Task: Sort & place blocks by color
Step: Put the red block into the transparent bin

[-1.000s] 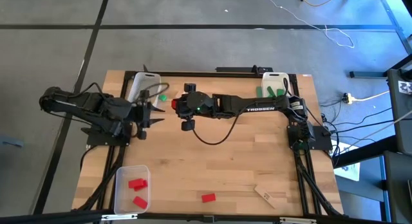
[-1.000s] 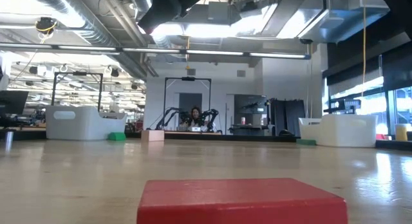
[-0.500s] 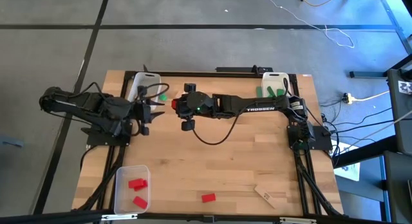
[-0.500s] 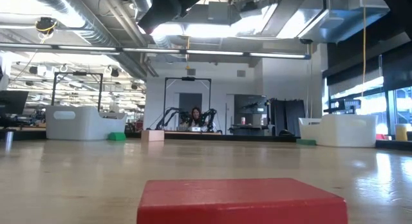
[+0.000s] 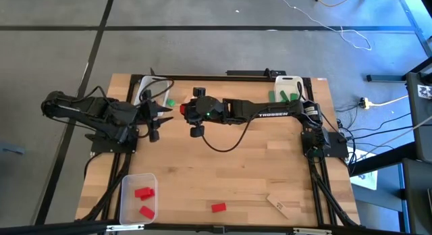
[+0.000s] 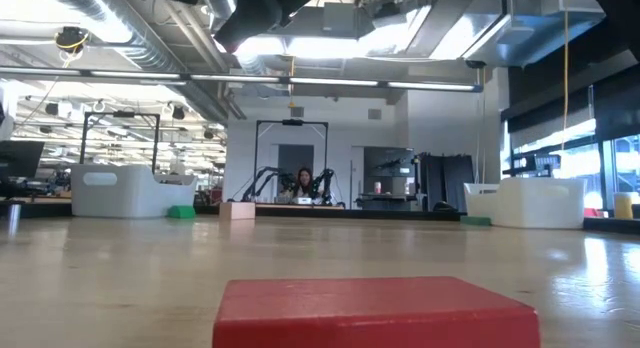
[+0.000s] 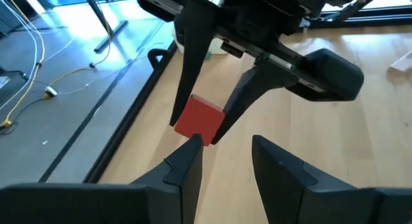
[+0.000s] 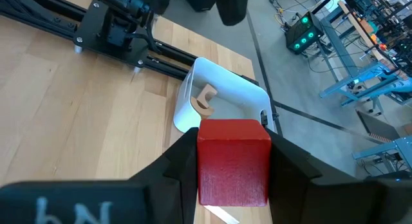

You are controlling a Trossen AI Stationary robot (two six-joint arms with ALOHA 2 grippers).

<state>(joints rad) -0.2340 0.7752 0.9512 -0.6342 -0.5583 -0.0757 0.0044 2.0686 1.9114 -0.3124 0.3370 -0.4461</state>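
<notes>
— Wooden slats make up the bench (image 5: 236, 167), which stands on a grey floor with cables trailing off beyond its right edge. What is on it?

— Both arms meet over the far half. The right gripper (image 5: 183, 110) reaches across from the right edge and pinches a red cube (image 8: 232, 161) between its two fingers; the right wrist view shows the cube filling the gap.

— And the left one?

— The left gripper (image 5: 162, 108) points at that cube from the left edge. Its fingers (image 7: 187, 166) stand apart with nothing between them, their tips just short of the red cube (image 7: 199, 120), as the left wrist view shows.

— Where do the other blocks lie?

— A clear bin (image 5: 126, 204) at the near left corner holds two red blocks (image 5: 142, 192). One more red block (image 5: 217, 207) lies loose near the near edge, filling the bottom of the low view, and a pale wooden block (image 5: 277, 204) lies to its right. A green block (image 5: 171, 102) sits beside the left gripper.

— Anything at the far edge?

— A white bin (image 5: 144, 88) near the far left corner holds a curved wooden piece (image 8: 205, 100). Another white bin (image 5: 287, 80) near the far right corner has green blocks (image 5: 284, 96) in it.

— Beyond the bench?

— The low view shows a person (image 6: 301, 182) seated far off in the room.
</notes>
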